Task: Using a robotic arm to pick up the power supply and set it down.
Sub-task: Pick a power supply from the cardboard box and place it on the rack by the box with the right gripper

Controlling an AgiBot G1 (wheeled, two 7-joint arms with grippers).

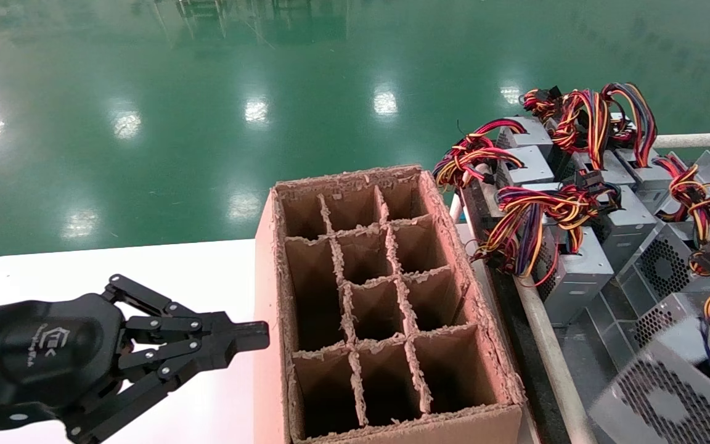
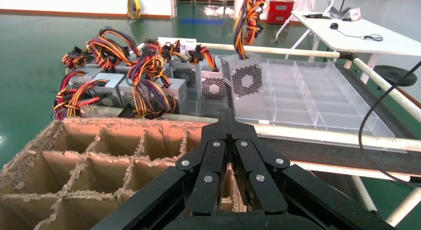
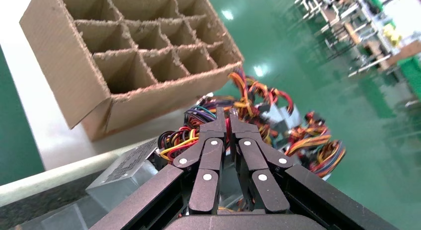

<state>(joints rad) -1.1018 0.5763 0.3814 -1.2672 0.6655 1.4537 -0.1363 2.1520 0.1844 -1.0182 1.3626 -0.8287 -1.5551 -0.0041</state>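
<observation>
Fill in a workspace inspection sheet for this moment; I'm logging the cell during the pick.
Surface: white table, bare ahead of the left arm.
Job's things: power supplies crowded in the clear divided tray to the robot's right; one is held by its cables in the right gripper.
Clutter: cardboard divider box on the table, cells empty.
Grippers: left gripper shut, high over the table beside the box; right gripper shut, above the power supplies.
Cables: red, yellow and orange wire bundles spill over the supplies.
Surroundings: glossy green floor; a white desk in the left wrist view.
</observation>
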